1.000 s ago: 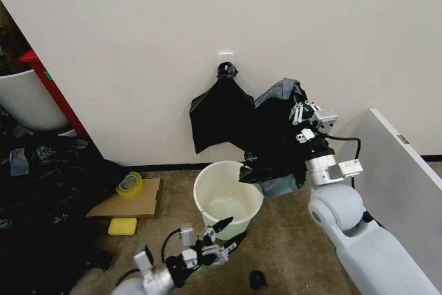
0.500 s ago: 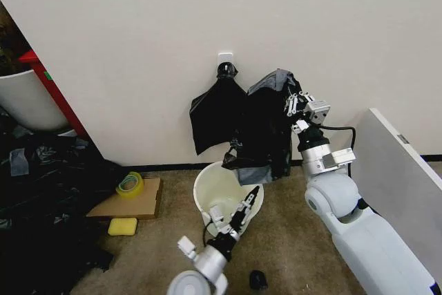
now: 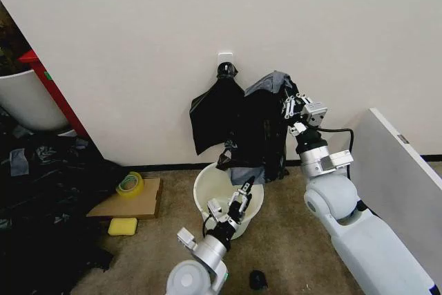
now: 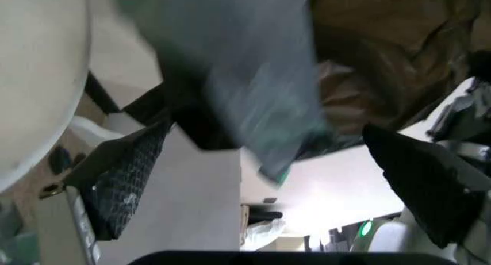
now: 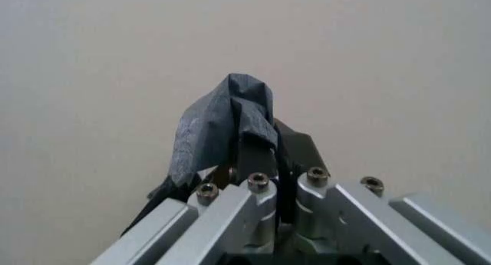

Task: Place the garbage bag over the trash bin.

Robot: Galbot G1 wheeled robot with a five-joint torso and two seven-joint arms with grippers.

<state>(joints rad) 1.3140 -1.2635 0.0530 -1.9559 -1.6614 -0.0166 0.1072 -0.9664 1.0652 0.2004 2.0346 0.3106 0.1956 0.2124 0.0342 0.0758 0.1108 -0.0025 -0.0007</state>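
Head view: right gripper (image 3: 289, 101) raised high near the wall, fingers pinched on the top edge of the garbage bag (image 3: 261, 132), which hangs down from it with its lower end just above the far rim of the trash bin (image 3: 207, 183). Trash bin stands upright on the brown floor, close to the wall. Left gripper (image 3: 243, 196) reaches up from below over the bin's near side, two dark fingers spread apart, tips near the bag's bottom edge; contact can't be told. Black bag bunch (image 3: 215, 112) hangs from a white wall hook (image 3: 226, 56) just left of the held bag. Tape roll (image 3: 129, 184) on cardboard (image 3: 124, 205), yellow sponge (image 3: 122, 226) on the floor to the left. Left wrist view: blurred; both dark fingers (image 4: 126, 176) wide apart, grey-black garbage bag (image 4: 253, 87) between and beyond them, bin's white wall (image 4: 34, 75) at one side. Right wrist view: metal fingers (image 5: 257, 199) pressed together on a bunched fold of the garbage bag (image 5: 222, 127), plain wall behind.
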